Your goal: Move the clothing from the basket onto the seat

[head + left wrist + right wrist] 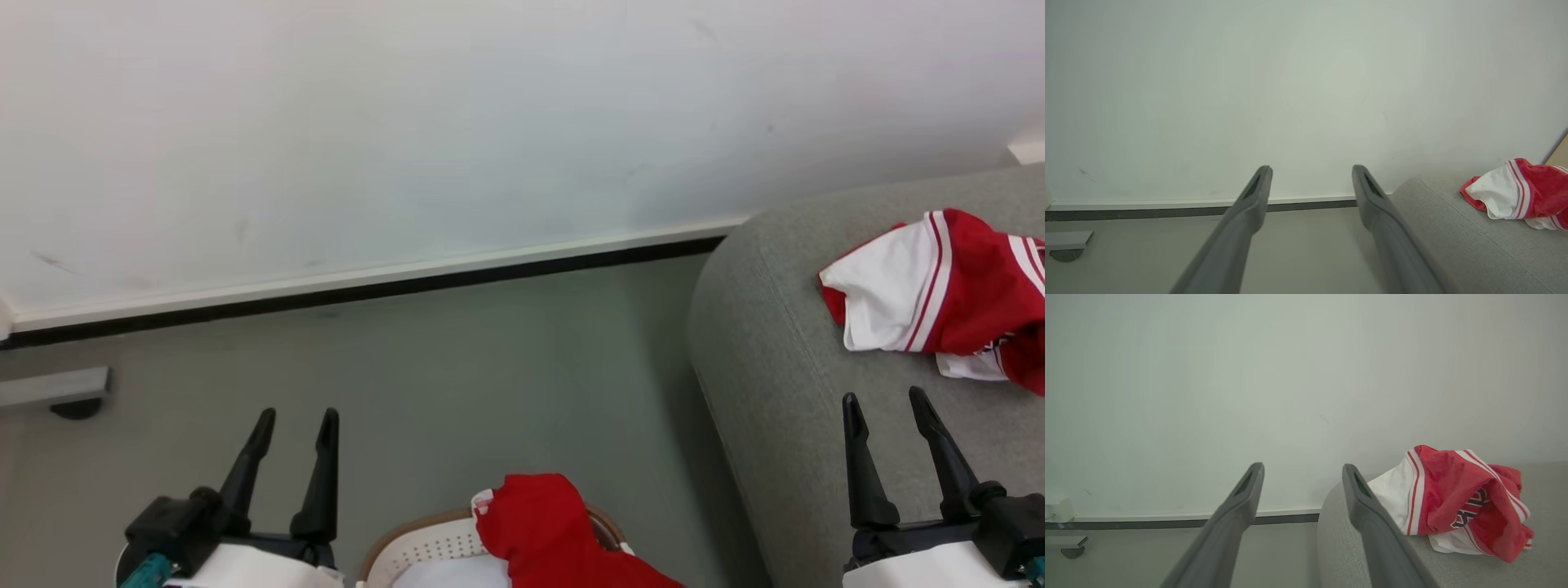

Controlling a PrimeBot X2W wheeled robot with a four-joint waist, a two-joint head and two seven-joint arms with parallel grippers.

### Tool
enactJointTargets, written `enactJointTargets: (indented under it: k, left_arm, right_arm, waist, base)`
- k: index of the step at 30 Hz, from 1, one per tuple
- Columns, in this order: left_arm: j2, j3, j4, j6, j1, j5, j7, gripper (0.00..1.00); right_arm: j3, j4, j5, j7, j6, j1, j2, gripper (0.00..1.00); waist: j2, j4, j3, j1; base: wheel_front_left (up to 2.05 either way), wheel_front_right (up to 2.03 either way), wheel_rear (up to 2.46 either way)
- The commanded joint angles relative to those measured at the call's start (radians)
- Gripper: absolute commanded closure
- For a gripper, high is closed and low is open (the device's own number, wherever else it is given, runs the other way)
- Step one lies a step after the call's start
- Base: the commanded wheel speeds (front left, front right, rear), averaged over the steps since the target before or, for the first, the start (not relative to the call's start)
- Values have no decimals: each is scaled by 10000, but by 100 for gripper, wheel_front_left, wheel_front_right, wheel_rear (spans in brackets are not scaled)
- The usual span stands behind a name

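A red and white striped garment (939, 294) lies crumpled on the grey seat (775, 359) at the right; the same garment (1457, 502) lies ahead and right of my right gripper. A plain red garment (547, 531) hangs over the rim of the white perforated basket (433, 547) at the bottom centre. My left gripper (295, 420) stands open over the floor, left of the basket, holding nothing. My right gripper (886, 400) stands open above the seat, just short of the striped garment, with nothing between its fingers.
A white wall (408, 122) with a dark-edged skirting board (367, 282) runs across the back. Grey floor (490, 384) lies between basket and wall. A grey furniture foot (57, 392) sits at the far left. The seat's rounded corner (1425, 192) shows in the left wrist view.
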Motion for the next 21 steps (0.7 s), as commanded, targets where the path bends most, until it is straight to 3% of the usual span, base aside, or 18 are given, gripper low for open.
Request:
enactJointTargets:
  k: [1,21]
  left_arm:
    - [86,-30,57,-61,-184,136,-8,0]
    - [488,-514,233,-244,-963,78,-3,0]
  right_arm:
    - [-61,-50,-19,-72,-22,-176,24,0]
    - [-277,-297,268,-162,-22,-394,40,0]
  waist:
    - [0,-232,252,0]
    - [0,-1720,1281,0]
  base:
    - [0,0,0]
    - [0,0,0]
